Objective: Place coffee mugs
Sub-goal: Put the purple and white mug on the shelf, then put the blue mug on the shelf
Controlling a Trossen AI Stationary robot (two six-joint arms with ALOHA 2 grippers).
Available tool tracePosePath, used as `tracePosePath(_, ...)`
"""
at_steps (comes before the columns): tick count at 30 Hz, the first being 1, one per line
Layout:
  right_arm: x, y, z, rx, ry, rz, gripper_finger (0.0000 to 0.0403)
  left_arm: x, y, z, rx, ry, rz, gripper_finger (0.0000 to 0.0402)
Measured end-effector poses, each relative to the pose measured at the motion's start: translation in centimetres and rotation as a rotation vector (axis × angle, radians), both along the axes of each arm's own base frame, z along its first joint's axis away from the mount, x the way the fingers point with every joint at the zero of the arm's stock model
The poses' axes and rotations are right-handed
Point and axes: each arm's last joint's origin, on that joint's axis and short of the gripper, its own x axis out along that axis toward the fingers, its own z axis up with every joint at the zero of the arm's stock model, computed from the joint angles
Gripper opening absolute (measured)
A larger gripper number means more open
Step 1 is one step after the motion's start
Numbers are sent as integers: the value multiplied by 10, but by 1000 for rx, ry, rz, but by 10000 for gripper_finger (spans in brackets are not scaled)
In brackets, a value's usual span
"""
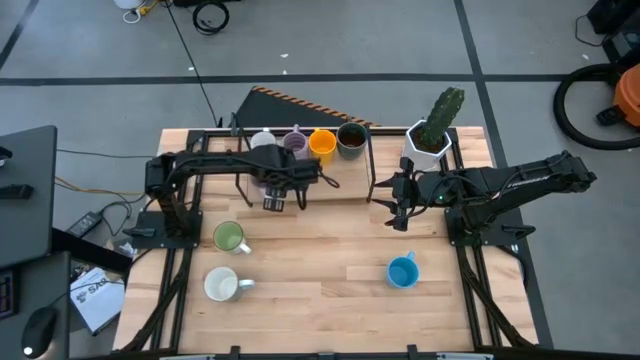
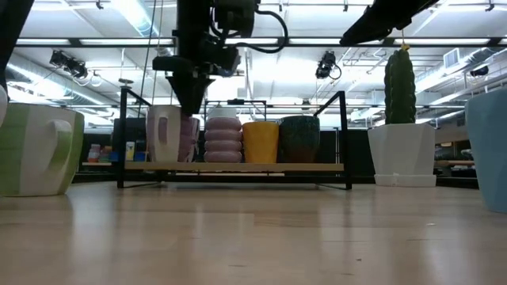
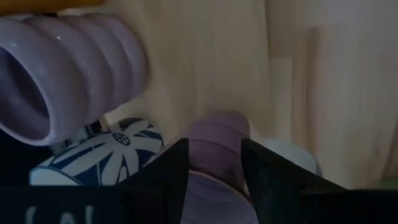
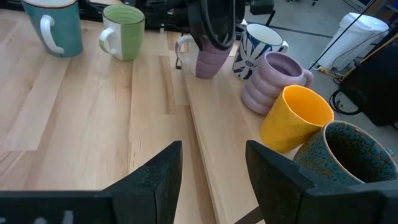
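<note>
Five mugs are lined up on the rack [image 1: 370, 150] at the far side, where a purple mug [image 4: 210, 60] is pinched by the left gripper [image 1: 275, 200], while the right gripper [image 1: 400, 215] is held open nearby.

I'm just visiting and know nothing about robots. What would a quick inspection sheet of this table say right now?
Surface: pale wooden table with a low black-framed wooden shelf at the back.
Job's things: on the shelf a white-and-blue patterned mug, ribbed lilac mug, orange mug and dark speckled mug; on the table a green mug, teal mug and blue mug.
Clutter: cactus in a white faceted pot.
Grippers: left tool holds a ribbed lilac mug at the shelf; right tool is open and idle.
Cables: black cable on the floor.
Surroundings: orange-and-black vacuum.
</note>
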Motion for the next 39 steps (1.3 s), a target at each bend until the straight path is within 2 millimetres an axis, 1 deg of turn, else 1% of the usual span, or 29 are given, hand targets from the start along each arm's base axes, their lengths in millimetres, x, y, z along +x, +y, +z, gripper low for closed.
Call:
tracePosePath(6,0,0,0,0,1,0,183,-2,0,0,-16,16,4,153)
tracePosePath(8,0,0,0,-1,2,1,183,-1,-2,1,-17,12,-5,153)
tracePosePath(11,0,0,0,-3,2,2,183,5,-9,13,-9,-48,-7,153)
tracePosePath(13,0,0,0,-3,3,2,183,10,-16,24,-25,-112,10,153)
tracePosePath(16,-1,0,-1,4,15,-3,183,15,-32,38,-171,-210,47,153)
tracePosePath(19,-2,0,-4,19,41,-14,183,15,-50,38,-321,-219,84,153)
tracePosePath(22,-4,0,-7,51,74,5,183,13,-67,37,-336,-187,65,153)
tracePosePath(24,-4,1,-10,78,99,25,183,17,-76,36,-314,-204,16,153)
tracePosePath(26,-1,3,-14,98,125,44,183,21,-83,37,-281,-241,-34,153)
tracePosePath(28,4,6,-21,120,181,69,183,27,-84,38,-257,-294,-71,153)
tracePosePath(30,11,10,-30,148,257,99,183,33,-83,33,-241,-349,-98,153)
tracePosePath(32,17,14,-35,167,348,112,183,35,-82,23,-226,-372,-117,153)
tracePosePath(36,30,24,-38,146,503,123,183,34,-78,-2,-216,-379,-128,153)
tracePosePath(39,35,31,-36,134,599,189,183,32,-77,-18,-217,-379,-128,153)
